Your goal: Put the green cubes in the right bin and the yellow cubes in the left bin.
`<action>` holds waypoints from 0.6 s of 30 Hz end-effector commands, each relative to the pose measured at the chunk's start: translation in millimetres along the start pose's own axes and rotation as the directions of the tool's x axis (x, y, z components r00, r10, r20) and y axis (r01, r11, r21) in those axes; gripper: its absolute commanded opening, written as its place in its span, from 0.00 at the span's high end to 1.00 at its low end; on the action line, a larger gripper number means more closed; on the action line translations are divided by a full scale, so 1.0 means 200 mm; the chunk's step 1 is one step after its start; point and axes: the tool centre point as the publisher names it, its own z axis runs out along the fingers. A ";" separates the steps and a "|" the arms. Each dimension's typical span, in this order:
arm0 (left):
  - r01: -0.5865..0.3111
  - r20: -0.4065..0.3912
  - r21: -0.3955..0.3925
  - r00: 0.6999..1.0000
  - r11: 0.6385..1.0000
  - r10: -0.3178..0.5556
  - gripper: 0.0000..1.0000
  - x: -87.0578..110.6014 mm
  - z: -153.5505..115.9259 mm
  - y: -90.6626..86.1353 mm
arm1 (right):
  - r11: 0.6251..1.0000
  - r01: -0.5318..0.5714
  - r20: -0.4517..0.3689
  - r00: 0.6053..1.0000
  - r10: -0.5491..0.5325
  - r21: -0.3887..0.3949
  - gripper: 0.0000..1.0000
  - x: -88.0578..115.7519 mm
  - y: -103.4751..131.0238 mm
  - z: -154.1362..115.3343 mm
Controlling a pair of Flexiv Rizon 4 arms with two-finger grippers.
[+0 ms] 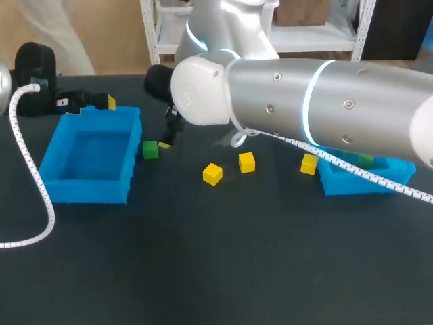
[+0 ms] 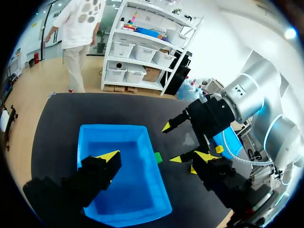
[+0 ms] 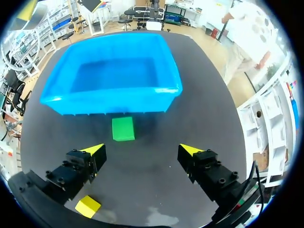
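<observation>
A green cube [image 1: 150,150] lies on the table just off the right wall of the left blue bin [image 1: 128,184]. My right gripper [image 1: 167,139] hangs open right beside it. In the right wrist view the green cube [image 3: 123,128] lies just ahead of the open gripper [image 3: 142,149], in front of the bin's wall [image 3: 114,97]. Three yellow cubes [image 1: 212,174] [image 1: 247,162] [image 1: 309,164] lie mid-table. My left gripper [image 1: 99,103] stands open over the left bin's far rim, nothing in it. The right bin [image 1: 338,183] holds green cubes [image 1: 365,160] and is partly hidden by my right arm.
My right arm [image 1: 325,108] stretches across the table from the right, above the yellow cubes and the right bin. A white coiled cable [image 1: 30,169] runs down the table's left side. One yellow cube [image 3: 88,206] lies to the right of my right gripper's finger.
</observation>
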 end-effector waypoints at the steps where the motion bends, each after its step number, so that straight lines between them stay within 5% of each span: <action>1: -0.002 0.004 0.007 1.000 1.000 0.002 0.00 0.00 0.00 0.01 | 1.000 -0.001 0.016 1.000 0.001 0.008 0.00 0.01 0.04 0.01; 18: -0.002 0.004 0.007 1.000 1.000 0.002 0.00 0.00 0.00 0.01 | 1.000 -0.007 0.020 1.000 0.007 -0.015 0.00 -0.01 0.11 0.14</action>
